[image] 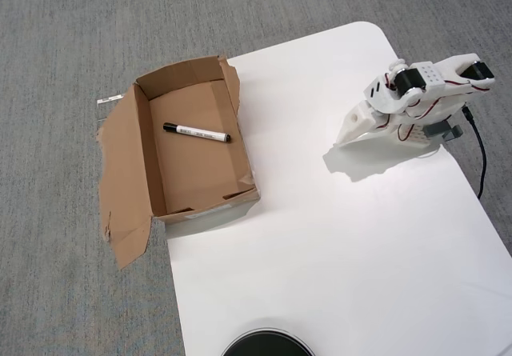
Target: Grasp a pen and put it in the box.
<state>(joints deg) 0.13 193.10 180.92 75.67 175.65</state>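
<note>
Overhead view. Brown cardboard box [128, 144], rectangular, matte, open on top; flaps ragged and torn, the widest one splayed flat on the left, a torn strip standing along the right wall. Sits on the tabletop at the left edge of the table [336, 252], wide left flap out over the grey carpet. Table smooth, white, glossy-looking, with rounded top corner.

Pen [197, 133] lying flat on the box floor, upper half of the box, roughly level with a slight downward tilt to the right. Slim white barrel, black cap at the left end, small black tip at the right. Dark print along the barrel, too small to read. Clear of all four walls; bare cardboard below it.

Small white label strip [110, 99] on the carpet just outside the box's upper left corner; marks on it illegible.

White plastic arm folded up at the table's right side, red wires and a black motor showing, black cable [480, 160] trailing down the right edge. Gripper [353, 130] pointing down-left toward the tabletop, well apart from box and pen, nothing visibly in it; parted or pressed together cannot be told from this angle.

Wide bare tabletop between arm and box. Dark round object [266, 343] cut off at the bottom edge.
</note>
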